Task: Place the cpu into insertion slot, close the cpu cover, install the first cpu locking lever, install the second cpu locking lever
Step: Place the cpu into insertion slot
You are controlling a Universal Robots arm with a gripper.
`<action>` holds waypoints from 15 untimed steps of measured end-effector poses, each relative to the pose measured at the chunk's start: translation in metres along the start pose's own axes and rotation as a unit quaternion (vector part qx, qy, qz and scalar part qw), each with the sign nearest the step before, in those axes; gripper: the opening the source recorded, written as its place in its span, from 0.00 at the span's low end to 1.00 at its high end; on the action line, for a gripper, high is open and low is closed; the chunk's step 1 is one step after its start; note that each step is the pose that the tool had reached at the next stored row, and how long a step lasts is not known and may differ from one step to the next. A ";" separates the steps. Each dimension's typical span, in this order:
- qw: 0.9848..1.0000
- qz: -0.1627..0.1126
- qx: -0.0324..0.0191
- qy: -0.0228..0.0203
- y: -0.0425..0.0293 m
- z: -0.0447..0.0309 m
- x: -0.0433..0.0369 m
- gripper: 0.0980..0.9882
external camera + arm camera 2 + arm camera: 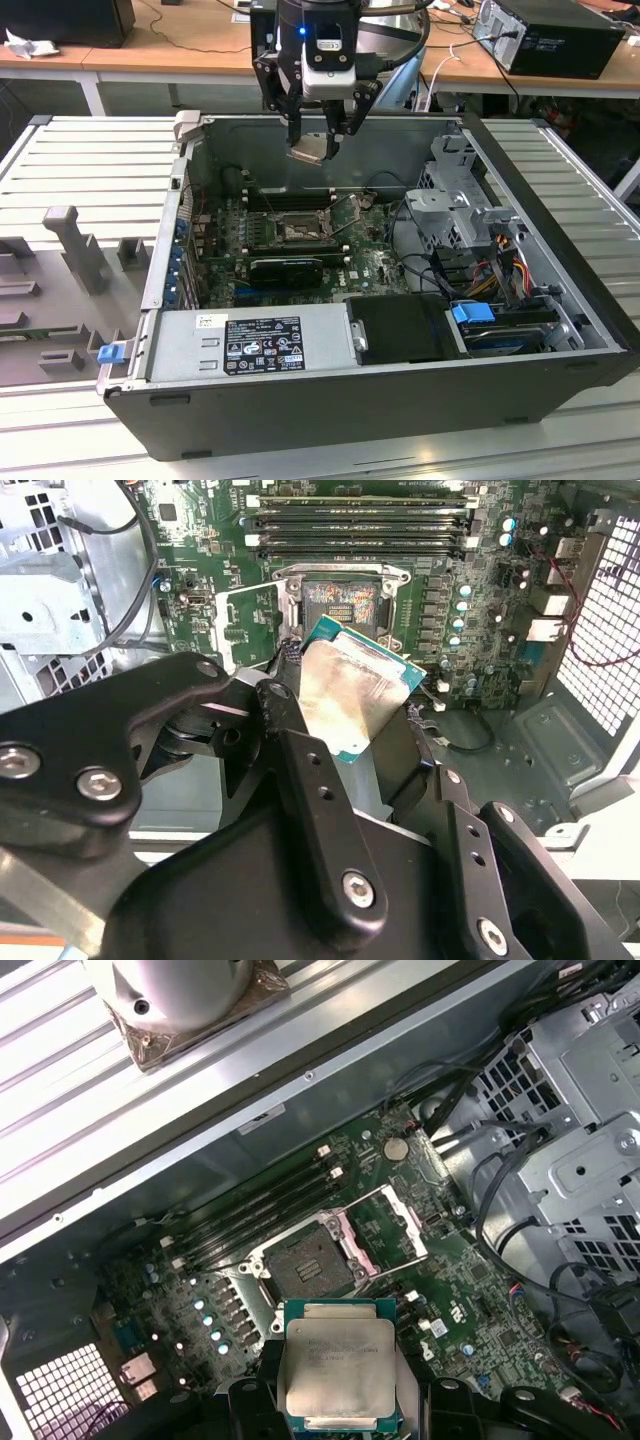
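Note:
My gripper (312,135) hangs over the back of the open computer case, shut on the cpu (311,149). The cpu is a tan square chip on a green-edged board, tilted between the fingers (285,715) in the second wrist view (340,1365). The insertion slot (298,231) lies below it on the green motherboard, its dark pin field bare (340,602) (305,1260). The cpu cover (387,1228), a metal frame with a square window, stands swung open beside the slot (250,620). The cpu is well above the slot and apart from it.
Memory sticks (285,198) run along the slot's far side and a long black card (286,268) lies on its near side. A power supply (250,345) fills the case front. A metal drive cage (465,215) with cables stands at the exterior view's right.

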State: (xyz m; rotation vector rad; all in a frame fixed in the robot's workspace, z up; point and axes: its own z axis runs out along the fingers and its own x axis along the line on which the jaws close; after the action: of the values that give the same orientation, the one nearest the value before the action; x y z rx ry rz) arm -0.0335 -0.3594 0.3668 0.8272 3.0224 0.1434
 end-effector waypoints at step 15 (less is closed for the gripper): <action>1.000 0.019 0.000 -0.002 0.0000 0.0001 0.0000 0.48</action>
State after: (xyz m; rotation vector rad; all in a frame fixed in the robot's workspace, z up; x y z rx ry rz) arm -0.0335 -0.3595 0.3668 0.8840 3.0045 0.1432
